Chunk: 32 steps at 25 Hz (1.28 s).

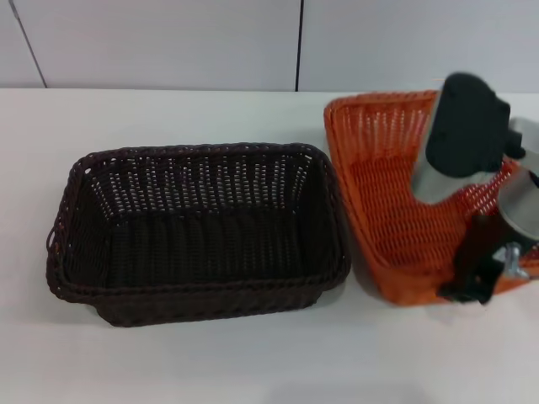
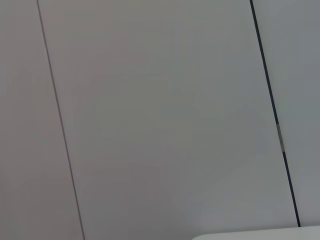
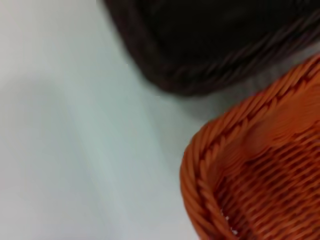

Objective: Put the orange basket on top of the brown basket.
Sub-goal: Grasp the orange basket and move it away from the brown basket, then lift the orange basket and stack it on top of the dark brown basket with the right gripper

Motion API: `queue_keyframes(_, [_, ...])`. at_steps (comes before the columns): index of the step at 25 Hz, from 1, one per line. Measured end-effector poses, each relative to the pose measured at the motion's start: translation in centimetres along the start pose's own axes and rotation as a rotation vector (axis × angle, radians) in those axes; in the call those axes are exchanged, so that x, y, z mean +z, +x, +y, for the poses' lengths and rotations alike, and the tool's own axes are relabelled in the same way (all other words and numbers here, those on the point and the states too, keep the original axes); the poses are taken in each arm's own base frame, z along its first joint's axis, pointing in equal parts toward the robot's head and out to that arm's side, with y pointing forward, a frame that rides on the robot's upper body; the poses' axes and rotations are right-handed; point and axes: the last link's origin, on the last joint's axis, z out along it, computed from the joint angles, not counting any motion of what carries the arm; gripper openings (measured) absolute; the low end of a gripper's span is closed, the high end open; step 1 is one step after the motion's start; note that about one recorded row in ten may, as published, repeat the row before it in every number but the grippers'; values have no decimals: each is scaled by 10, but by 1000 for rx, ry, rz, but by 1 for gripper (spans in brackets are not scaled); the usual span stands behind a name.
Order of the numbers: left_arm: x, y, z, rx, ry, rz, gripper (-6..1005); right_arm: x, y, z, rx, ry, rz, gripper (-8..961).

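So far nothing is stacked: at centre left of your head view the brown basket [image 1: 198, 231] sits flat and empty on the white worktop [image 1: 168, 362], and just beside it at the right the orange basket [image 1: 379, 194] is tipped, its right side raised. At the far right your right gripper [image 1: 476, 273] is at the orange basket's near right rim, though you cannot tell whether its jaws are pinching it. The whole lift and placement remains, and your left gripper is out of sight.
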Motion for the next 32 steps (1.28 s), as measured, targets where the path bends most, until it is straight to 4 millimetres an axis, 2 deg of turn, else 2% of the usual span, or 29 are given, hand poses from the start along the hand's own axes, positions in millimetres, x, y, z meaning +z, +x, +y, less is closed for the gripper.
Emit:
queue_keyframes(1, [0, 0, 0, 0, 0, 0, 772, -10, -7, -1, 10, 52, -44, 312])
queue_keyframes(2, [0, 0, -1, 4, 2, 0, 772, -10, -7, -1, 10, 52, -44, 295])
queue_keyframes(4, [0, 0, -1, 5, 2, 1, 772, -24, -14, -1, 17, 104, -92, 262])
queue_keyframes(6, [-1, 0, -2, 6, 4, 4, 773, -47, -26, -1, 21, 185, -164, 227])
queue_keyframes(7, [-1, 0, -2, 6, 4, 4, 773, -47, -26, -1, 21, 185, -164, 208])
queue_keyframes(11, [-1, 2, -3, 2, 9, 19, 773, -79, -44, 4, -34, 288, -249, 154])
queue_keyframes(16, [-2, 4, -5, 0, 17, 32, 772, -91, -54, 8, -121, 338, -271, 161])
queue_keyframes(20, [-2, 3, -4, 1, 17, 29, 772, -97, -72, 19, -323, 374, -287, 166])
queue_keyframes(21, [-2, 3, -4, -1, 18, 30, 772, -98, -81, 26, -438, 384, -280, 167])
queue_keyframes(22, [-2, 3, -4, -5, 22, 28, 772, -98, -81, 26, -438, 384, -280, 168])
queue_keyframes(25, [-3, 2, -5, -14, 36, 23, 772, -94, -90, 44, -693, 375, -255, 172])
queue_keyframes(26, [-4, 1, -7, -20, 49, 15, 771, -91, -91, 55, -832, 375, -236, 174])
queue_keyframes(27, [-4, 1, -7, -22, 53, 13, 771, -91, -91, 55, -832, 375, -236, 175])
queue_keyframes(32, [-3, -3, -9, -47, 79, -15, 771, -90, -82, 70, -1117, 397, -181, 181])
